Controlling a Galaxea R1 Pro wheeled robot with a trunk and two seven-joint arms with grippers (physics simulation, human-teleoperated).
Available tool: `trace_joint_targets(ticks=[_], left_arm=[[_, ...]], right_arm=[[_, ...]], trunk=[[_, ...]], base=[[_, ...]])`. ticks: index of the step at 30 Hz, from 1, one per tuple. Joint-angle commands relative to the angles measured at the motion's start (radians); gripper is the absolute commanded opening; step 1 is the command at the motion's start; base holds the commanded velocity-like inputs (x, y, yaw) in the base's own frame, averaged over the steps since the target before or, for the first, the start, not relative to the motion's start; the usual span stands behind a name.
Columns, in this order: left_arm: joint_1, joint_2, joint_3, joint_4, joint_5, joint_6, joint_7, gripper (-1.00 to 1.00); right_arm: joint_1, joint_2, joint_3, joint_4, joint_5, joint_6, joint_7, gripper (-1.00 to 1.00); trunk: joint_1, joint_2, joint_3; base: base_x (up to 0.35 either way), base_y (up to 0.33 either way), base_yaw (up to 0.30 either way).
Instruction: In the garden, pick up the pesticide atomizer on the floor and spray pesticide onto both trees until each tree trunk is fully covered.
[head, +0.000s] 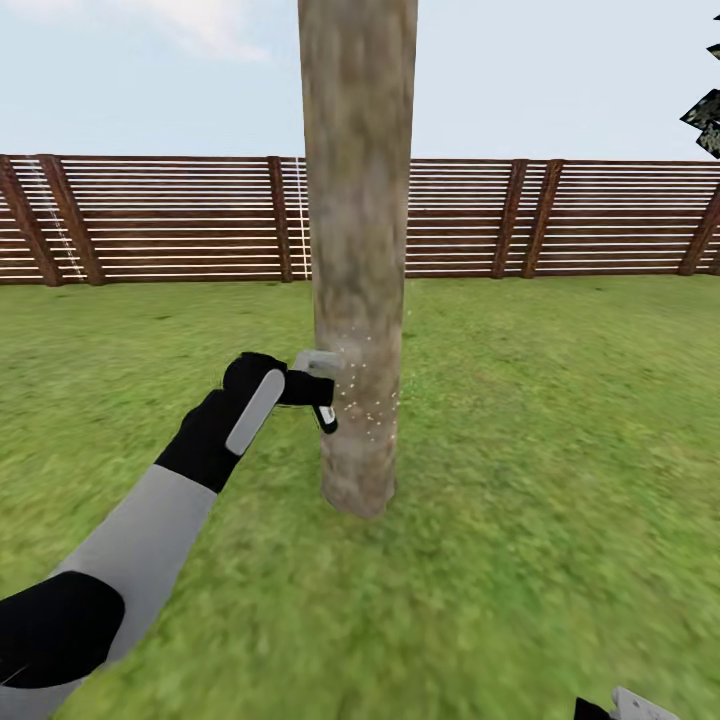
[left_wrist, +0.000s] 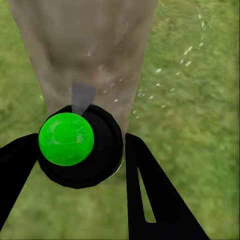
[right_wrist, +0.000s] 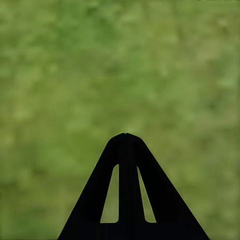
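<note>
A mottled grey-brown tree trunk (head: 358, 250) rises from the lawn straight ahead. My left gripper (head: 308, 386) reaches to the trunk's left side, low down, and is shut on the pesticide atomizer (head: 325, 413), a small black item with a white patch. In the left wrist view the atomizer (left_wrist: 80, 150) shows as a black round body with a green cap, held between the two black fingers (left_wrist: 150, 190), its grey nozzle aimed at the trunk (left_wrist: 85, 50). Tiny white specks of pesticide (head: 372, 400) dot the trunk's lower part and float over the grass (left_wrist: 187, 50). My right gripper (right_wrist: 125, 136) hangs shut over bare grass.
A brown slatted wooden fence (head: 150, 215) closes the lawn behind the tree. Dark leaves (head: 705, 115) of another tree poke in at the upper right. Green lawn (head: 560, 420) spreads on all sides of the trunk. The right gripper's tip (head: 628, 706) peeks in at the bottom edge.
</note>
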Motion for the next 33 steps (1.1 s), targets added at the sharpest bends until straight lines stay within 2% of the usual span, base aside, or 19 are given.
trace_joint_targets(ticks=[1, 5, 12, 15, 27, 29, 31, 32, 33], left_arm=[[-0.031, -0.017, -0.001, 0.026, 0.006, 0.003, 0.010, -1.00], [-0.083, -0.036, -0.001, 0.060, 0.007, 0.003, 0.010, -1.00], [-0.231, -0.067, 0.002, 0.156, 0.009, 0.003, 0.009, -1.00], [-0.274, -0.077, 0.003, 0.198, 0.010, 0.003, 0.009, -1.00], [-0.534, -0.119, 0.006, 0.414, 0.013, 0.003, 0.002, -1.00], [-0.567, -0.122, 0.006, 0.438, 0.025, 0.003, 0.002, -1.00], [-0.614, -0.124, 0.006, 0.488, 0.057, 0.003, 0.003, -1.00], [-0.651, -0.125, 0.006, 0.527, 0.065, 0.003, 0.003, -1.00], [-0.665, -0.126, 0.006, 0.541, 0.066, 0.003, 0.003, -1.00]], right_arm=[[0.000, 0.000, 0.003, -0.003, -0.010, 0.005, -0.006, -1.00], [0.000, -0.001, 0.003, -0.002, -0.011, 0.005, -0.006, -1.00], [0.001, -0.001, 0.003, -0.002, -0.012, 0.005, -0.006, -1.00], [0.000, -0.001, 0.003, -0.002, -0.012, 0.005, -0.006, -1.00], [0.001, -0.001, 0.002, -0.002, -0.010, 0.005, -0.006, -1.00], [0.001, -0.002, 0.002, -0.002, -0.010, 0.005, -0.006, -1.00], [0.000, -0.002, 0.003, -0.002, -0.010, 0.005, -0.006, -1.00], [0.001, -0.001, 0.003, -0.002, -0.010, 0.005, -0.006, -1.00], [0.001, -0.001, 0.003, -0.002, -0.010, 0.005, -0.006, -1.00]], trunk=[[0.000, 0.000, -0.001], [0.000, 0.000, -0.001], [0.000, 0.000, -0.001], [0.000, 0.000, -0.001], [0.000, 0.000, -0.001], [0.000, 0.000, -0.001], [0.000, 0.000, -0.001], [0.000, 0.000, -0.001], [0.000, 0.000, -0.001]], base=[[0.000, 0.000, 0.000], [0.000, 0.000, 0.000], [0.000, 0.000, 0.000], [0.000, 0.000, 0.000], [0.000, 0.000, 0.000], [0.000, 0.000, 0.000], [0.000, 0.000, 0.000], [0.000, 0.000, 0.000], [0.000, 0.000, 0.000]])
